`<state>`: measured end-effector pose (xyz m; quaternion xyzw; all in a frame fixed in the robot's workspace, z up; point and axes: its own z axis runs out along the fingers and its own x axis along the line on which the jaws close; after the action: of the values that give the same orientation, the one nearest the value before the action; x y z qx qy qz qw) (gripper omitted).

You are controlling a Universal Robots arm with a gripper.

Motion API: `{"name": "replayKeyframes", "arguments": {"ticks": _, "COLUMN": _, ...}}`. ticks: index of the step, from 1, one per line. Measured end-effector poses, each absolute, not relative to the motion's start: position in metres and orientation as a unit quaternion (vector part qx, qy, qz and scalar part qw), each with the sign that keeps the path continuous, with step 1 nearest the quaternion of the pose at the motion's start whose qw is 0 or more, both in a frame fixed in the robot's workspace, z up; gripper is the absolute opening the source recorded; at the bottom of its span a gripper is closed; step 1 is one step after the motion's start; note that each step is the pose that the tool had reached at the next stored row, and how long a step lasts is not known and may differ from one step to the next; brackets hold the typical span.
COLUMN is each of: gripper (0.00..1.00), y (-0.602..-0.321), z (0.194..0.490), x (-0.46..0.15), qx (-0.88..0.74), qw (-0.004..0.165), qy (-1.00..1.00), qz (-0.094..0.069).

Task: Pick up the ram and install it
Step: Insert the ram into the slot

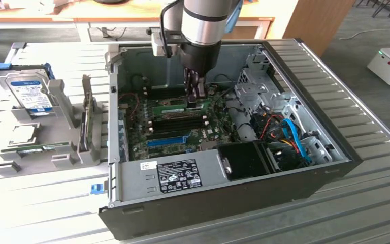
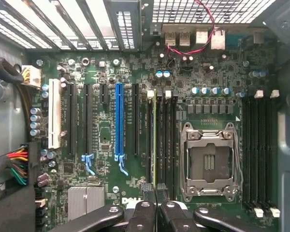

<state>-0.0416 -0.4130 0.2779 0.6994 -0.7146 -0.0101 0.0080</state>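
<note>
Inside the open black tower computer case, the arm's black two-fingered gripper is clenched on the long, thin green circuit-board ram — held on edge along the black memory slots — just beside the silver processor socket.

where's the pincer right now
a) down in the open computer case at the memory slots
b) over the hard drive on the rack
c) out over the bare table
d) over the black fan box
a: the pincer reaches down into the open computer case, closed on one end of the ram, which stands on edge along the memory slots.
</note>
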Motion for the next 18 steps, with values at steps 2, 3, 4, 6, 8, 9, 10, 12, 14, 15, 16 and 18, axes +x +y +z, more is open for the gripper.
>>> {"name": "replayKeyframes", "arguments": {"ticks": 2, "gripper": 0.12, "y": -0.413, "z": 0.2752, "x": -0.0416, "qx": 0.699, "qw": 0.008, "qy": -0.715, "qz": -0.01}}
{"name": "replayKeyframes", "arguments": {"ticks": 3, "gripper": 0.12, "y": -0.413, "z": 0.274, "x": -0.0416, "qx": 0.699, "qw": 0.008, "qy": -0.715, "qz": -0.01}}
{"name": "replayKeyframes", "arguments": {"ticks": 4, "gripper": 0.12, "y": -0.413, "z": 0.2728, "x": -0.0416, "qx": 0.699, "qw": 0.008, "qy": -0.715, "qz": -0.01}}
{"name": "replayKeyframes", "arguments": {"ticks": 6, "gripper": 0.12, "y": -0.413, "z": 0.2706, "x": -0.0416, "qx": 0.699, "qw": 0.008, "qy": -0.715, "qz": -0.01}}
{"name": "replayKeyframes", "arguments": {"ticks": 8, "gripper": 0.12, "y": -0.413, "z": 0.2686, "x": -0.0416, "qx": 0.699, "qw": 0.008, "qy": -0.715, "qz": -0.01}}
{"name": "replayKeyframes", "arguments": {"ticks": 9, "gripper": 0.12, "y": -0.413, "z": 0.2683, "x": -0.0416, "qx": 0.699, "qw": 0.008, "qy": -0.715, "qz": -0.01}}
{"name": "replayKeyframes", "arguments": {"ticks": 10, "gripper": 0.12, "y": -0.413, "z": 0.2683, "x": -0.0416, "qx": 0.699, "qw": 0.008, "qy": -0.715, "qz": -0.01}}
{"name": "replayKeyframes", "arguments": {"ticks": 12, "gripper": 0.12, "y": -0.413, "z": 0.2683, "x": -0.0416, "qx": 0.699, "qw": 0.008, "qy": -0.715, "qz": -0.01}}
{"name": "replayKeyframes", "arguments": {"ticks": 14, "gripper": 0.12, "y": -0.413, "z": 0.2682, "x": -0.0416, "qx": 0.699, "qw": 0.008, "qy": -0.715, "qz": -0.01}}
{"name": "replayKeyframes", "arguments": {"ticks": 15, "gripper": 0.12, "y": -0.413, "z": 0.2682, "x": -0.0414, "qx": 0.699, "qw": 0.008, "qy": -0.715, "qz": -0.01}}
{"name": "replayKeyframes", "arguments": {"ticks": 16, "gripper": 0.12, "y": -0.413, "z": 0.2682, "x": -0.0408, "qx": 0.699, "qw": 0.008, "qy": -0.715, "qz": -0.01}}
{"name": "replayKeyframes", "arguments": {"ticks": 18, "gripper": 0.12, "y": -0.413, "z": 0.2682, "x": -0.0392, "qx": 0.699, "qw": 0.008, "qy": -0.715, "qz": -0.01}}
